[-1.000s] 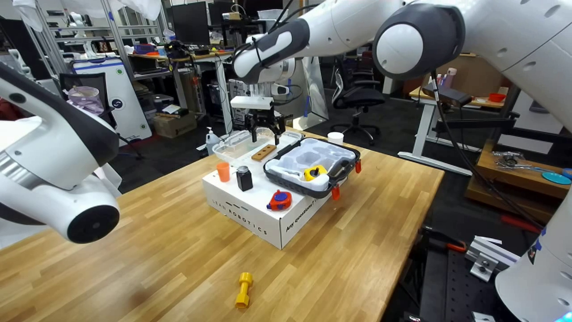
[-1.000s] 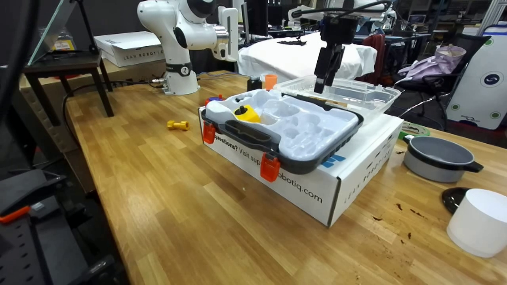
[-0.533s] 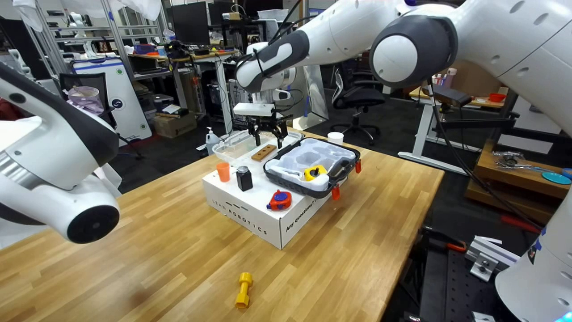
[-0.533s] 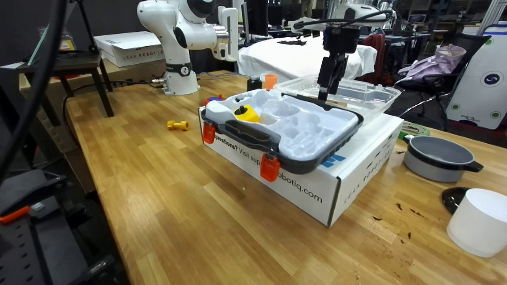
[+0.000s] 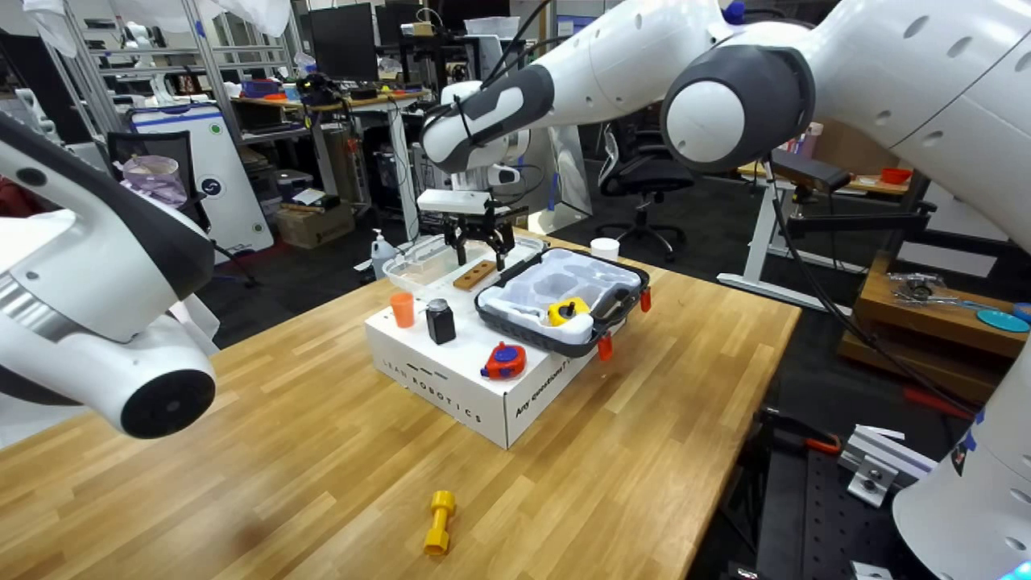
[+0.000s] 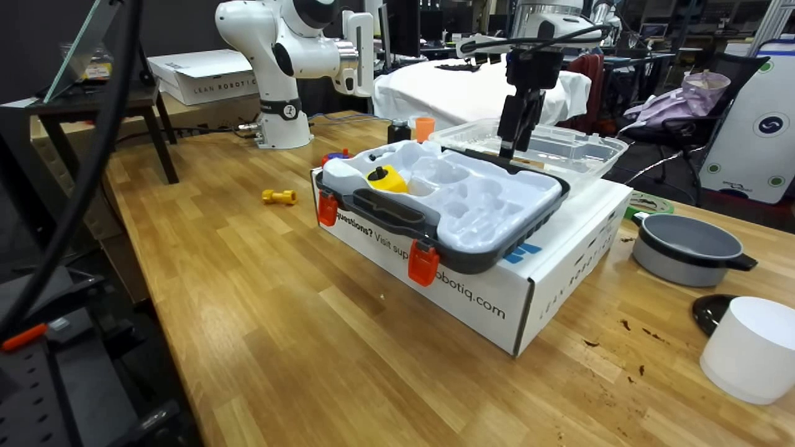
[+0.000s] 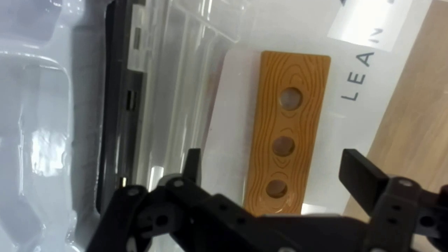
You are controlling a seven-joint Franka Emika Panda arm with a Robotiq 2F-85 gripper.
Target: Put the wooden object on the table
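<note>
I have the wooden object point(image 7: 287, 122) below my claw point(image 7: 276, 171), lying between its two fingers point(image 7: 362, 178) in the wrist view, with a gap along each long side. My claw stands wide. The wooden object rests flat on the white cardboard box point(image 5: 471, 346), near the clear lid point(image 6: 593, 146) and the dark case point(image 6: 469, 261); I cannot tell whether it touches the lid. The box sits on the table point(image 5: 628, 459).

I count one wooden object, with three round holes in a row. Also on the box are one orange cup point(image 5: 403, 310), one black jar point(image 5: 440, 324) and one red-and-blue piece point(image 5: 506, 362). The case has two orange-red latches point(image 6: 423, 262) and a pale tray point(image 6: 497, 186) with one yellow piece point(image 6: 390, 180) in it.

The wooden object is a slim tan rectangle with dark wavy grain. The lid is see-through plastic, glossy with ridges; the tray is smooth, moulded into rounded hollows. The table is honey-coloured planking, and one yellow dumbbell shape point(image 5: 439, 524) lies on it.
</note>
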